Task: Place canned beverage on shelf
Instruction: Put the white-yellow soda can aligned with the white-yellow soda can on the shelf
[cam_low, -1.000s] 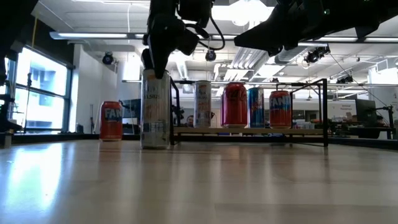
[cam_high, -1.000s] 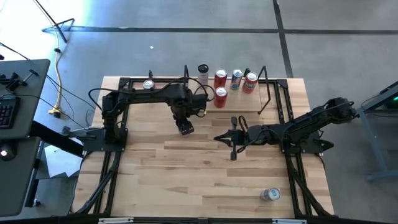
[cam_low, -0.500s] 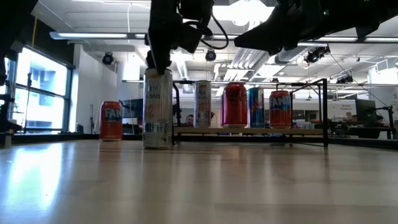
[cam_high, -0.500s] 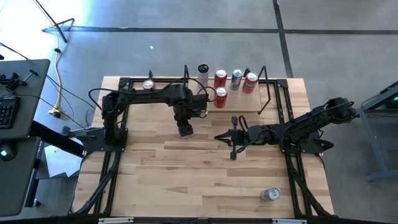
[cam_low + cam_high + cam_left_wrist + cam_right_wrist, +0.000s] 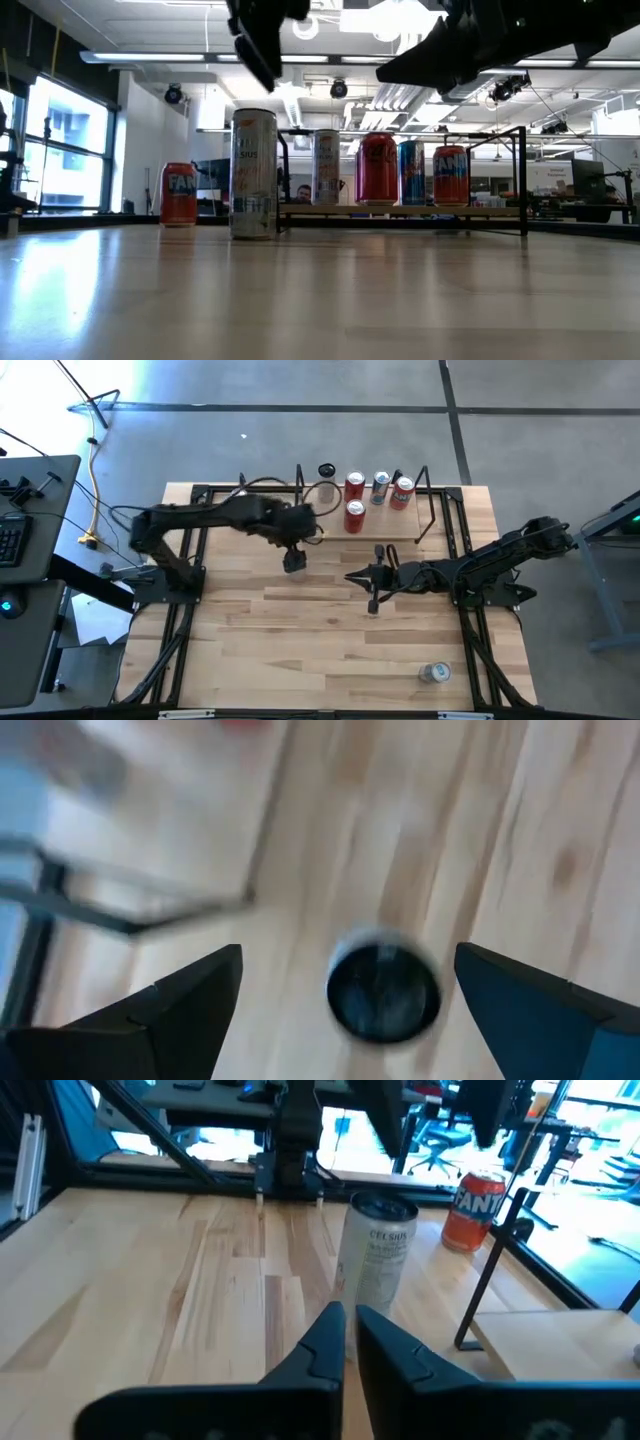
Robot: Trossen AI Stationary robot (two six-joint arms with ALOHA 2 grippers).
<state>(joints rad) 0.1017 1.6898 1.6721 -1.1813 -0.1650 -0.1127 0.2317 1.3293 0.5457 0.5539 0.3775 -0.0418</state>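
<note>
The worktop [image 5: 330,630] carries the shelf [image 5: 400,530] at its 1 o'clock edge. At least four cans stand on the board, and nothing among them has shifted in the last second.

The change is in the left arm. A second ago it reached in low, its hand clamped on top of the tall silver can [image 5: 253,173]. Now the arm has drawn back toward 10 o'clock and risen. In the low view the left hand [image 5: 262,35] hangs clear above the can with open air between them. The left wrist view looks straight down on the can's dark top, with the two fingers spread wide on either side and touching nothing. So the hand has let go and is empty.

The silver can stays upright on the bare worktop. It sits at about 8 o'clock from the shelf, just beside the near black rod, and not on the board. An orange can [image 5: 180,195] stands farther back, toward 11 o'clock.

The right arm lies across the 3 o'clock side as before. The right hand [image 5: 350,1330] is empty, its fingers nearly pressed together, and it points at the silver can from well apart. One more can [image 5: 433,673] sits at 5 o'clock, untouched.

For the task, this looks like a set-down short of the goal. The can has been moved close to the shelf but still needs another grasp to go onto the board. That may be a handover to the right arm, or a new grip lower on its side.
</note>
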